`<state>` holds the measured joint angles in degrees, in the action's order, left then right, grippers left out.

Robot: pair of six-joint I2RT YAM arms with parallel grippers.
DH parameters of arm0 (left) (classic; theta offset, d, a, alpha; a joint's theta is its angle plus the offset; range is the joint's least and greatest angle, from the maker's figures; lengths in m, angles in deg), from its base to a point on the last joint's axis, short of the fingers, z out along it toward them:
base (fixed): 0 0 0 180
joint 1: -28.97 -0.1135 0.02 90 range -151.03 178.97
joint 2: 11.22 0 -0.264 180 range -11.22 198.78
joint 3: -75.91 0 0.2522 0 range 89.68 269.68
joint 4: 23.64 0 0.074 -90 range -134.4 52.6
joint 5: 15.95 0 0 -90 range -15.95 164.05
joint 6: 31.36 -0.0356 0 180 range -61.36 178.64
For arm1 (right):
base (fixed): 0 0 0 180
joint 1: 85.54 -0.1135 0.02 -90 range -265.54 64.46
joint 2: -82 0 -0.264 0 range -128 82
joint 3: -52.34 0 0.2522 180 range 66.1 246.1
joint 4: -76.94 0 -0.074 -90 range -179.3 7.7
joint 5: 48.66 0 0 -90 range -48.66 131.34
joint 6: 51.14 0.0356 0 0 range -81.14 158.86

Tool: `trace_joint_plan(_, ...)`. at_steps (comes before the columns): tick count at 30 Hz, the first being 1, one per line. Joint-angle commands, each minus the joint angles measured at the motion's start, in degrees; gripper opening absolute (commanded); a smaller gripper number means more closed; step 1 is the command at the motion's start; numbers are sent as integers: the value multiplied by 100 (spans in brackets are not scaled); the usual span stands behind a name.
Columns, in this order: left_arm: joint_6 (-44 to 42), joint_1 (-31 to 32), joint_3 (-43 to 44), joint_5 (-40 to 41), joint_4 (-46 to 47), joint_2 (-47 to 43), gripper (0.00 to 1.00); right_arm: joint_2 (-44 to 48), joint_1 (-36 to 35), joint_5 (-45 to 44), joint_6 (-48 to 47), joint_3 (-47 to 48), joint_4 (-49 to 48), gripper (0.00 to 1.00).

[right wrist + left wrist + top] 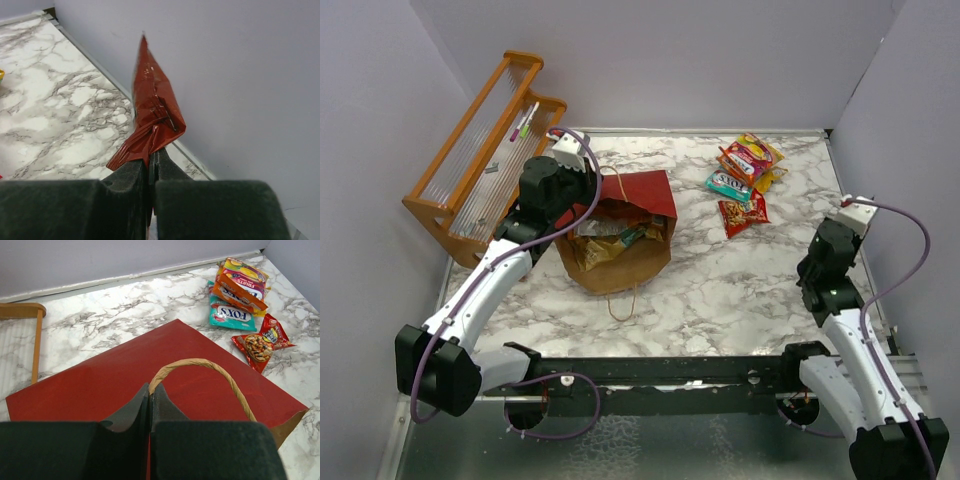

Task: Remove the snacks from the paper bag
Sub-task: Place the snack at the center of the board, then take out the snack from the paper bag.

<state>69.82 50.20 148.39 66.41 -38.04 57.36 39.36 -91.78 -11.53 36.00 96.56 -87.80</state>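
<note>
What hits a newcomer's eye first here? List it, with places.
The red paper bag lies open left of centre, the left gripper shut on its handle. A bright heap of snack packets sits far right. The right gripper pinches a red packet near the right wall.

1. The paper bag lies on its side near the middle, mouth open, with packets showing inside.
2. My left arm reaches the bag's left rim; my fingers there are hidden.
3. A pile of snacks lies at the far right, well apart from the bag.
4. My right arm stands near the right wall.
5. An orange rack on the left holds markers.
</note>
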Motion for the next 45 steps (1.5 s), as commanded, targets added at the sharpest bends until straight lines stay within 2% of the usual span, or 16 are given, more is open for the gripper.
trace_joint_plan(1,-105,74,219,205,-23,-59,0,-295,88,188,56,57,96,1)
trace_joint_plan(6,-132,74,196,270,-12,-137,0,-2218,88,903,1348,787,280,1)
trace_joint_plan(9,-128,79,182,277,6,-183,0,-3415,88,1548,1606,1281,50,1)
trace_joint_plan(11,-131,74,148,246,39,-210,0,-3907,88,1777,1821,1680,225,2)
trace_joint_plan(12,-126,78,138,260,47,-218,0,-4015,89,2023,1788,1800,268,6)
trace_joint_plan(13,-132,74,127,268,50,-229,0,-3999,88,2232,1734,1817,216,20)
trace_joint_plan(15,-132,76,149,271,41,-231,0,-3622,88,2687,1631,1678,-33,61)
trace_joint_plan(16,-126,75,165,255,24,-223,0,-3386,88,2872,1668,1606,-52,75)
trace_joint_plan(18,-110,76,170,216,23,-206,0,-2870,88,3332,1676,1453,-50,89)
trace_joint_plan(22,-88,85,191,159,13,-162,0,-1733,88,4211,1540,1158,-26,99)
trace_joint_plan(25,-72,83,205,138,7,-144,0,-1040,88,4873,1510,784,-241,99)
trace_joint_plan(28,-72,87,187,155,14,-134,0,-620,88,6516,952,257,-860,99)
trace_joint_plan(34,-100,75,155,205,39,-142,0,-521,48,9077,1378,-287,-1886,99)
trace_joint_plan(36,-98,58,152,209,45,-150,0,-507,-173,9767,1349,-267,-2171,99)
trace_joint_plan(41,-67,17,149,176,50,-157,0,-351,-1683,9699,52,254,-1620,99)
trace_joint_plan(45,-43,-5,145,140,62,-145,0,-835,-3042,8935,-862,558,-1015,97)
